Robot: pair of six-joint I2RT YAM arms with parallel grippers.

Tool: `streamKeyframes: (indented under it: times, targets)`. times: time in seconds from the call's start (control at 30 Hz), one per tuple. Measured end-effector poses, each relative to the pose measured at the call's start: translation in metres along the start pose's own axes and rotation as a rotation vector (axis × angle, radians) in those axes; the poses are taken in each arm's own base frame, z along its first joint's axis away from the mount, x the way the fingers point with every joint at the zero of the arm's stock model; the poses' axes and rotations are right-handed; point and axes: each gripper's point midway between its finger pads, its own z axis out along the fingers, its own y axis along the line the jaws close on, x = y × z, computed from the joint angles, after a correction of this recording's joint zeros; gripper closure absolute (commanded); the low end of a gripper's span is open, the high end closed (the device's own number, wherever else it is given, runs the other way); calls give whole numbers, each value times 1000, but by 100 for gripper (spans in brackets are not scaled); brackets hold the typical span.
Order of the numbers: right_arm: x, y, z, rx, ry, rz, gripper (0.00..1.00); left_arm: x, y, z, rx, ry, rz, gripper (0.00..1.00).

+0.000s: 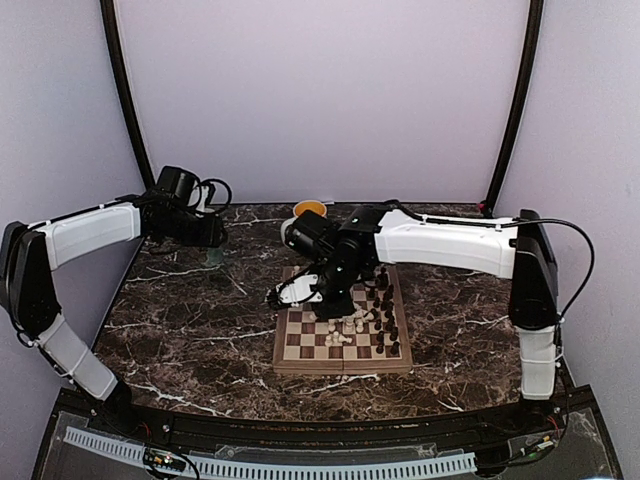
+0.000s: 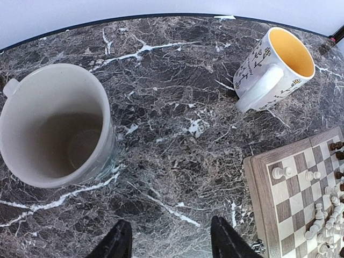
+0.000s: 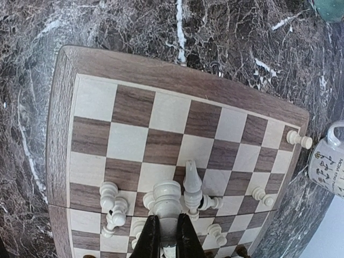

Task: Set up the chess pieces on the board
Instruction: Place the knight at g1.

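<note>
The right gripper (image 3: pixel 167 223) is above the board (image 3: pixel 177 75) and its two dark fingers (image 3: pixel 149 236) are pressed onto a cream-white piece (image 3: pixel 167 196), which they pinch from both sides. This piece stands over the near part of the checked field, in the middle of a loose group of other cream-white pieces (image 3: pixel 114 210). Some of that group lie on their side, and one tall piece (image 3: pixel 192 180) is just beside the held one. One more small white piece (image 3: pixel 297 139) is alone near the edge of the board.

In the top view the dark pieces (image 1: pixel 386 312) are gathered along the right side of the board, and the light ones are more to the centre.

The left gripper (image 2: pixel 169 224) is well apart from the board, over the dark marble table (image 1: pixel 200 320). Its fingers (image 2: pixel 117 243) are partly open and nothing is between them (only bare marble shows in the gap). A grey mug (image 2: pixel 51 129) is close in front of it on the left. A white mug with small flowers and a yellow inside (image 2: pixel 271 67) is farther on the right, near the corner of the board
</note>
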Motion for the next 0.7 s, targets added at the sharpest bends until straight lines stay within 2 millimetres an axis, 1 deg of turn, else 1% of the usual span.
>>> streamKeyframes:
  times: [0.13, 0.17, 0.27, 0.47, 0.63, 0.7]
  targets:
    - [-12, 1, 10, -32, 11, -10, 98, -7, -1, -8, 12, -31, 0, 48]
    - [-15, 2, 16, -50, 18, -13, 98, -10, -2, -10, 16, -40, 1, 48]
    - [-17, 9, 21, -79, 25, -19, 97, -13, -4, -14, 26, -53, 3, 48]
    - [-27, 27, 28, -148, 26, -38, 96, -13, -6, -14, 36, -52, 6, 48]
    - [-47, 36, 31, -176, 6, -53, 96, -13, -4, -14, 32, -52, 5, 48]
    - [-52, 39, 35, -182, 5, -60, 96, -13, -3, -14, 30, -52, 5, 48]
